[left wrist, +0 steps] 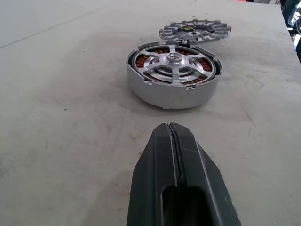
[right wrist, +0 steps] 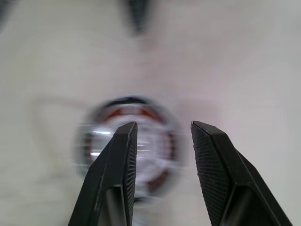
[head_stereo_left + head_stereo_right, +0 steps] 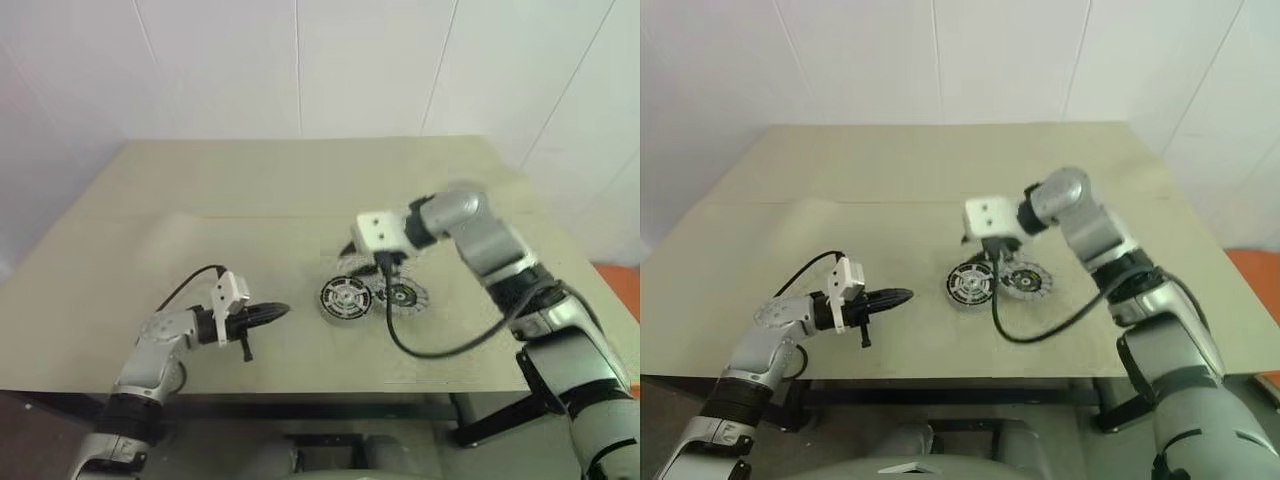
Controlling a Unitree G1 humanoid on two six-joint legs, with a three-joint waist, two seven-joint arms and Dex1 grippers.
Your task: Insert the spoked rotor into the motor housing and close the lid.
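My left gripper rests low over the surface, left of the motor housing, jaws pressed together on nothing, tips aimed at the housing.

In the left wrist view the housing stands upright on the surface. Copper-red windings show between silvery spokes inside its rim, so I judge the spoked rotor is already seated; insertion looks done.

Just right of the housing, touching or nearly touching its rim, lies the lid, a flat silvery disc with a dark hub. It is off the housing, so closing is what remains.

My right gripper hangs above the housing, jaws partly apart and empty, clear of both parts.

Next, as I read it: take the lid and set it on the housing.
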